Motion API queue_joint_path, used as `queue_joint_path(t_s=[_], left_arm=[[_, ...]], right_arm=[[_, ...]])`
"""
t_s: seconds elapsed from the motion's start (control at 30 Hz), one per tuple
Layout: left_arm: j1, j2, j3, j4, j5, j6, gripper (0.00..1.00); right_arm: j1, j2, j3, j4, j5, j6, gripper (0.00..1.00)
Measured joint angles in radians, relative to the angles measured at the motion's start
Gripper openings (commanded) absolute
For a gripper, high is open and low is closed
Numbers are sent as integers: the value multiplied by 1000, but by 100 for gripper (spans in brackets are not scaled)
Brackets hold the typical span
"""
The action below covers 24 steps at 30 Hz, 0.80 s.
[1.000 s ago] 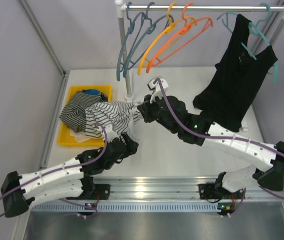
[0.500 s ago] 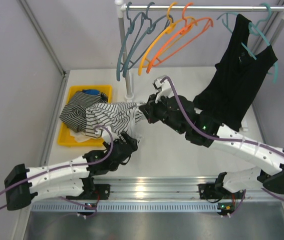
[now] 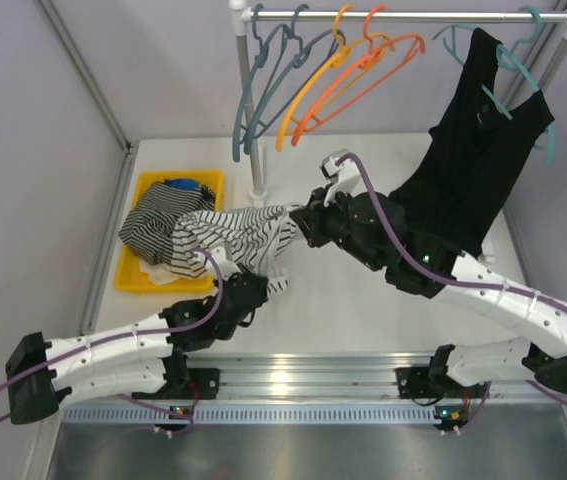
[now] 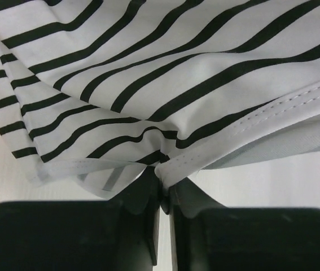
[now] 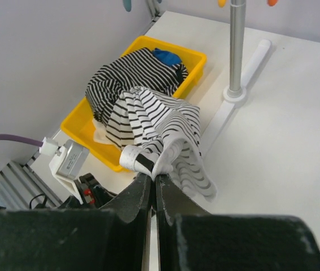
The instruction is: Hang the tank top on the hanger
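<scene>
The white tank top (image 3: pixel 233 232) with thin black stripes stretches from the yellow tray towards the middle of the table. My right gripper (image 3: pixel 308 222) is shut on its bunched right end, which shows between the fingers in the right wrist view (image 5: pixel 153 178). My left gripper (image 3: pixel 260 280) sits under the cloth's near edge. In the left wrist view it (image 4: pixel 162 180) is shut on the white-edged hem of the tank top (image 4: pixel 148 84). The red-orange hanger (image 3: pixel 363 75) hangs on the rail at the back, well away from both grippers.
The yellow tray (image 3: pixel 148 185) at the left holds a darker striped garment (image 3: pixel 148 228) and something blue. The rack's pole (image 3: pixel 255 150) stands behind the tank top. The rail also carries teal hangers (image 3: pixel 258 100), a yellow hanger (image 3: pixel 308 95) and a black top (image 3: pixel 473 150).
My right gripper has moved right, drawing the tank top further out of the tray. My left gripper has gone from open to shut on the hem.
</scene>
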Motion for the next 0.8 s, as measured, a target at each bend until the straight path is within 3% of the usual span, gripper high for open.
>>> queue_joint_path(t_s=[0.07, 0.2, 0.43, 0.8], left_arm=[[0, 0, 11, -1, 27, 28, 4], [-1, 2, 92, -26, 103, 89, 1], [-1, 2, 344, -80, 227, 207, 3], [-1, 97, 756, -145, 314, 389, 6]], right_arm=[[0, -16, 0, -24, 19, -6, 0], [-11, -57, 0, -80, 63, -21, 0], [-106, -176, 29, -188, 123, -63, 0], [-156, -248, 285, -254, 178, -164, 0]])
